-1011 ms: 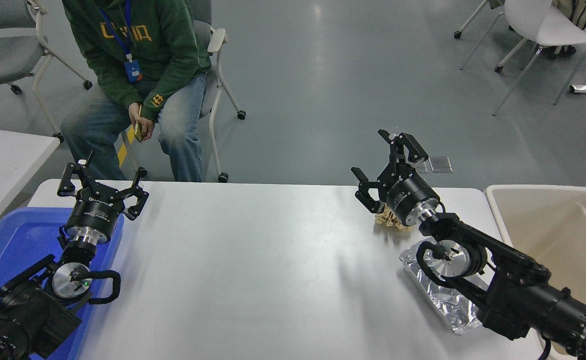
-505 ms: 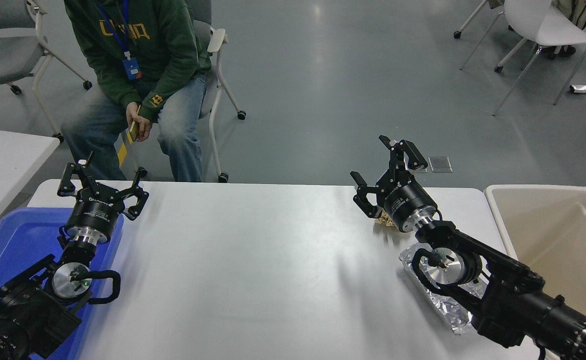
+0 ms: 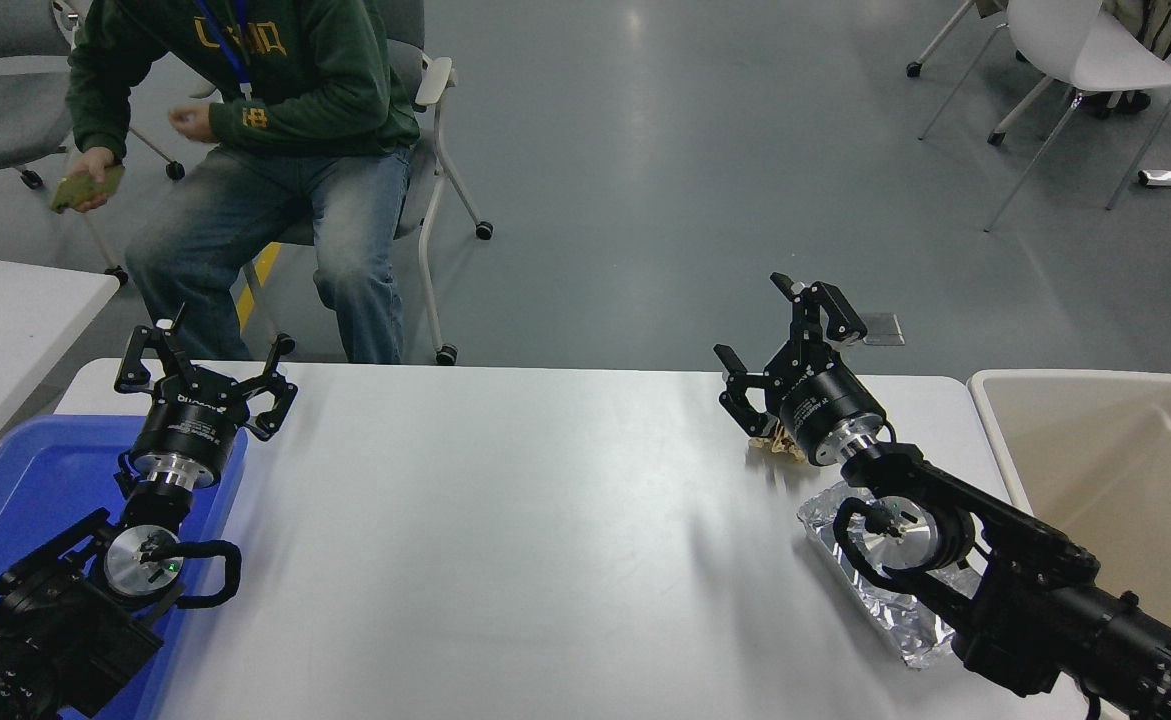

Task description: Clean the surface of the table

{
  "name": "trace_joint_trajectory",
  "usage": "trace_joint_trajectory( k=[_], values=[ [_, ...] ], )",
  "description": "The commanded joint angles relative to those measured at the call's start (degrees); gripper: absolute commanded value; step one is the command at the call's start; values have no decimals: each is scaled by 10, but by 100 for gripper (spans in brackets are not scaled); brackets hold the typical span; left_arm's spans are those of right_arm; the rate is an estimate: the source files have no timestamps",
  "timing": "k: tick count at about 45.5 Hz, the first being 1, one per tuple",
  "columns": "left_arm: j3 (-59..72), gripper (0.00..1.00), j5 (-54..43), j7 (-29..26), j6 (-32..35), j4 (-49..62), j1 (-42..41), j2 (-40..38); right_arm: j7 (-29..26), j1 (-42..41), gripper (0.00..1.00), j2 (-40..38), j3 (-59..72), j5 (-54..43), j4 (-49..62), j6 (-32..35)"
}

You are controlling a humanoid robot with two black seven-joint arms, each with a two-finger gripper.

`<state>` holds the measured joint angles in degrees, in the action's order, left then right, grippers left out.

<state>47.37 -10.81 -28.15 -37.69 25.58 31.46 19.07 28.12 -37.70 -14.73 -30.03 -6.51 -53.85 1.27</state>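
We look down on the table surface (image 3: 545,560), a wide glossy white top that fills the lower part of the view from the blue tray (image 3: 15,480) at its left end to the beige bin (image 3: 1125,470) just past its right end. Our right gripper (image 3: 783,345) hangs over the far right part of the table, near its back edge, with its jaws spread wide and nothing between them. Directly under its body we see a small crumpled tan scrap (image 3: 773,446) lying on the white top, mostly hidden by the wrist. Nearer to us, a crinkled silver foil wrapper (image 3: 895,610) lies flat on the table beneath the right forearm, close to the right edge and just beside the bin.

Our left gripper (image 3: 205,365) is parked at the lower left, over the far rim of the blue tray, its fingers splayed apart and holding nothing. The middle of the table between the two arms shows only soft shadows and glare.

Beyond the table a person (image 3: 265,120) in a green hoodie and jeans sits on a chair, leaning to one side, with a phone (image 3: 85,188) in one hand. A white chair (image 3: 1075,60) stands at the upper right on the grey floor
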Motion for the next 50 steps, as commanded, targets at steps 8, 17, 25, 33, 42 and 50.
trace_joint_trajectory(
  k=[8,17,25,33,42,50],
  values=[
    [0,100,0,-1,0,0,0,0,-23,-26,100,-62,89,-122,2,-30],
    [0,100,0,0,0,0,0,0,-50,-70,100,-139,189,-167,-2,-34],
    [0,100,0,0,0,0,0,0,-63,-126,100,-203,270,-173,-3,-30],
    [0,100,0,0,0,0,0,0,-65,-175,100,-246,348,-172,-3,-22],
    [0,100,0,0,0,0,0,0,-65,-222,100,-277,420,-171,-3,7],
    [0,100,0,0,0,0,0,0,-70,-248,100,-339,451,-173,-24,68]
  ],
)
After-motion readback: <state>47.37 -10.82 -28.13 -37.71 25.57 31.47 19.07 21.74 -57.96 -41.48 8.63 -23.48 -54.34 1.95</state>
